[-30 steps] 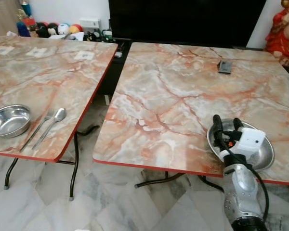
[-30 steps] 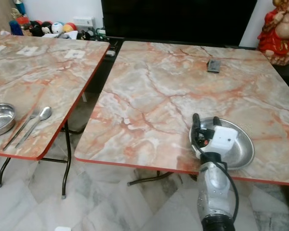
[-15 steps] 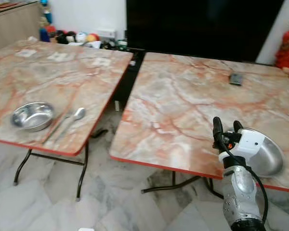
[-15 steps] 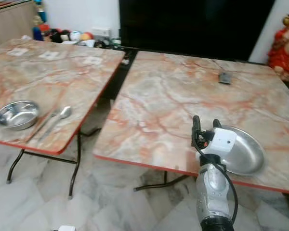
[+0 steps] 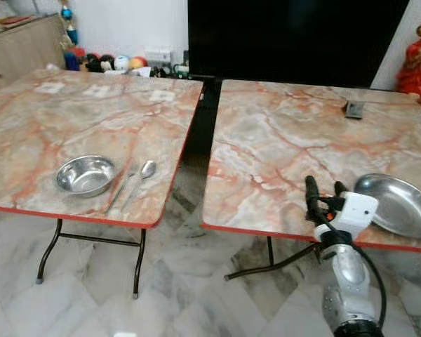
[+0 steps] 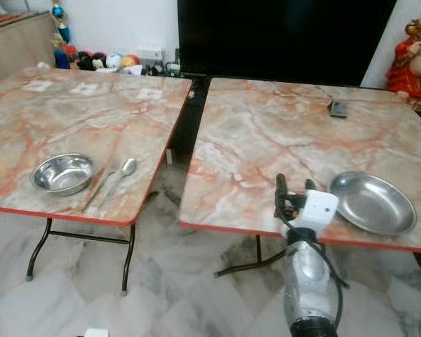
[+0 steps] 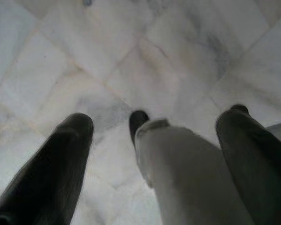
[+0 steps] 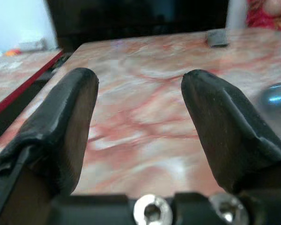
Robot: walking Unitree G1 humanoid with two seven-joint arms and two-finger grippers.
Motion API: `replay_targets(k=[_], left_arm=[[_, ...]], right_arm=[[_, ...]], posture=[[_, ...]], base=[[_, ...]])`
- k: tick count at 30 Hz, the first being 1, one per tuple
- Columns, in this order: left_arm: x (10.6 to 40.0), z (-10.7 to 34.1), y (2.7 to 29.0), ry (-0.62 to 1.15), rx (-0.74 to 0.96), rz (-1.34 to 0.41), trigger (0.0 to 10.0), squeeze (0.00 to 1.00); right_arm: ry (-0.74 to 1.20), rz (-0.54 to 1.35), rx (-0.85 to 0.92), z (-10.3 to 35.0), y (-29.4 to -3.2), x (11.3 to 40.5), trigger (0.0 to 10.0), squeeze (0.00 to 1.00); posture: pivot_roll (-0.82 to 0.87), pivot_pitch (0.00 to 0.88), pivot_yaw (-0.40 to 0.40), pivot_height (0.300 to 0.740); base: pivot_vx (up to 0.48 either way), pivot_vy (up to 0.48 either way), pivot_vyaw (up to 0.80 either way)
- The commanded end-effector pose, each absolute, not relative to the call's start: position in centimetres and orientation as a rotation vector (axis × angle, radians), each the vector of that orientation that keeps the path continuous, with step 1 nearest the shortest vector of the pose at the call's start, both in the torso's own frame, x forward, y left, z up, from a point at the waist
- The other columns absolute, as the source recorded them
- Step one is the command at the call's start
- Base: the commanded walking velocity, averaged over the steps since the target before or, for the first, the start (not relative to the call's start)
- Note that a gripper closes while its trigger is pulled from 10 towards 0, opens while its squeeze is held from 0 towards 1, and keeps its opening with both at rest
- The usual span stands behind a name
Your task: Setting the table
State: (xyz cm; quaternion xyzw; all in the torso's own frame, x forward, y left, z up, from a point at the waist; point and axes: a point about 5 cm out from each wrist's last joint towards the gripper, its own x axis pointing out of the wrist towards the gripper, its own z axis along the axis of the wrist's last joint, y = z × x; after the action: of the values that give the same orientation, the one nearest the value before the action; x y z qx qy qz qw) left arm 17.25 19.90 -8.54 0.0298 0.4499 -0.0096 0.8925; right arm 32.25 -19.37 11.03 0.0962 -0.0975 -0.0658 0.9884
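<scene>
A steel plate [image 5: 398, 203] lies on the right marble table [image 5: 288, 140] near its front right edge. My right gripper [image 5: 323, 189] hovers at that table's front edge, just left of the plate, open and holding nothing. On the left table [image 5: 70, 126] a steel bowl [image 5: 85, 174] sits beside a fork [image 5: 123, 184] and a spoon [image 5: 142, 177] near the front edge. In the left wrist view my left gripper [image 7: 154, 136] hangs over the tiled floor, fingers [image 7: 61, 159] spread wide apart and holding nothing.
A dark gap [image 5: 196, 133] separates the two folding tables. A small grey block [image 5: 354, 109] lies at the far side of the right table. A red statue [image 5: 417, 60] stands at back right, toys [image 5: 112, 62] along the back wall. Marble floor tiles [image 5: 91, 295] lie in front.
The camera has swung left and drawn back, so both tables show more fully. My right gripper has left the plate and now sits left of it at the table edge.
</scene>
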Motion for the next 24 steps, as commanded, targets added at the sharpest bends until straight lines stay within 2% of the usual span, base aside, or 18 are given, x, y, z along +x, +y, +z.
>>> replay_targets(k=[1,24], left_arm=[[16.01,-9.06,20.30,0.978,0.062,-0.004,10.0,0.00],[15.98,-9.07,20.26,0.974,0.054,0.003,10.0,0.00]], right_arm=[[-0.209,-0.095,0.201,11.58,-18.13,32.71,10.0,0.00],[-0.203,-0.093,0.216,11.61,-17.58,32.87,10.0,0.00]], posture=[[0.02,0.092,-0.049,0.740],[0.03,0.114,-0.051,0.740]], base=[[0.000,0.480,0.00],[0.000,0.480,0.00]])
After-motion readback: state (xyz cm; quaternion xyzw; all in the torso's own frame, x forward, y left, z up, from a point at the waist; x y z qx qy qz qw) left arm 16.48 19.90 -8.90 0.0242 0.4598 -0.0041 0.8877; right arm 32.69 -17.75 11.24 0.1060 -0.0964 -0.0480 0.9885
